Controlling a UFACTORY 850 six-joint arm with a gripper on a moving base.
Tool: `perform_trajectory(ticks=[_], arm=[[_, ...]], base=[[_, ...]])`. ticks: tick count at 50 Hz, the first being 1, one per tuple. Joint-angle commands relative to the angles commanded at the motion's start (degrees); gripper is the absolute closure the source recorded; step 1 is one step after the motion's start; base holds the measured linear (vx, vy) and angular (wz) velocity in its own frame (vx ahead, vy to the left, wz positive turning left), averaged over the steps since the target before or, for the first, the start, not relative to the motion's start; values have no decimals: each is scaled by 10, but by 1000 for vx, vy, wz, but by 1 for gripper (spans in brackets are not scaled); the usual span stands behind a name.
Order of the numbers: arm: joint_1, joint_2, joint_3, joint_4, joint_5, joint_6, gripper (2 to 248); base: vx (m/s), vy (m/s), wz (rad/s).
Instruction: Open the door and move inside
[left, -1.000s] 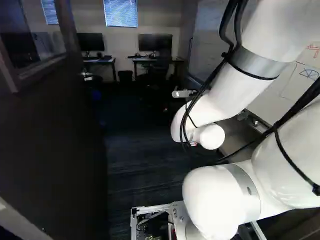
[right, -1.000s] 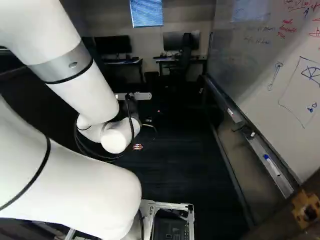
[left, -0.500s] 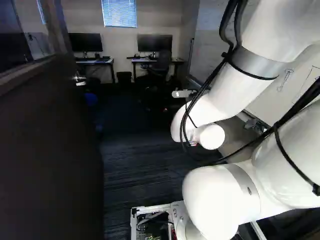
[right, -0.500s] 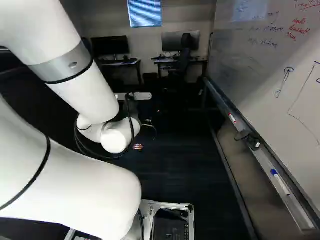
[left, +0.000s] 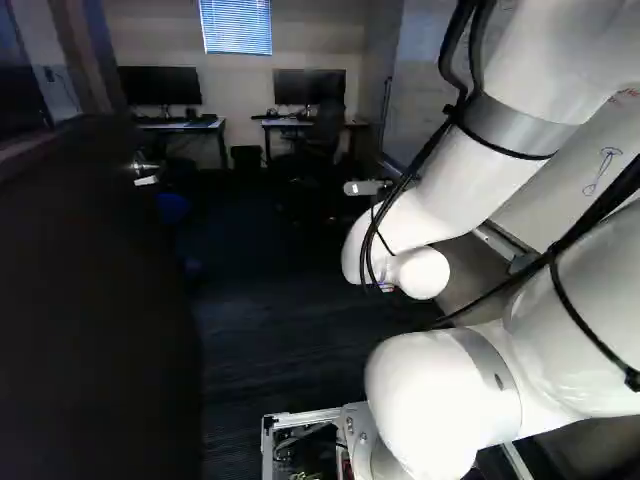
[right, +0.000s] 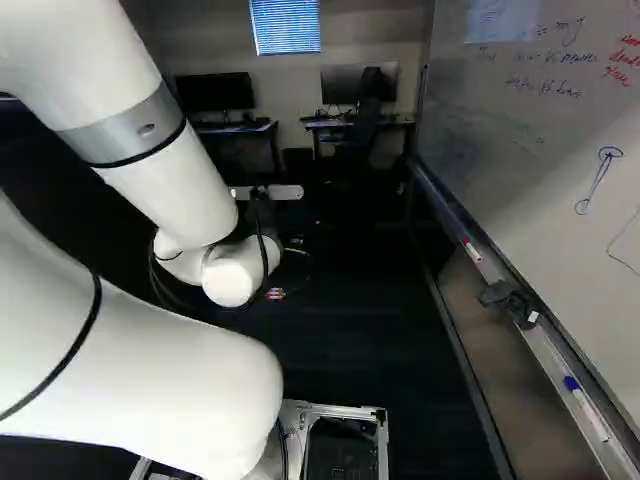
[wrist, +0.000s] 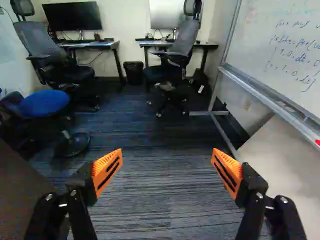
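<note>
- Stands open, by the look of it: dark, flat-faced door (left: 95, 310) filling the left of the left base view, with silver lever handle (left: 145, 178) at upper left.
- Likely heavy and rigid, yet easy to swing on hinges; best gripped by the lever, or pushed flat near its free edge.
- Lever probably smooth and slippery; glass pane (left: 18, 85), upper left of the same view, best left unpressed.
- Jaws of the black two-finger gripper (wrist: 166, 167) spread wide, pinching nothing.
- Likely calls for rolling ahead, clear of the door on one side and the whiteboard ledge on the other.
- Black waste bin (wrist: 134, 73) between desks ahead of the gripper; contents impossible to tell.
- Grey metal whiteboard ledge (right: 548, 352), right of the right base view, bearing blue-capped white marker (right: 587, 408) and dark lump (right: 508, 300).
</note>
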Motion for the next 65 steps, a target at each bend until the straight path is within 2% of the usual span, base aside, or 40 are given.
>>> perform_trajectory(ticks=[65], arm=[[0, 0, 0, 0, 0, 0, 3]], base=[[192, 3, -15]])
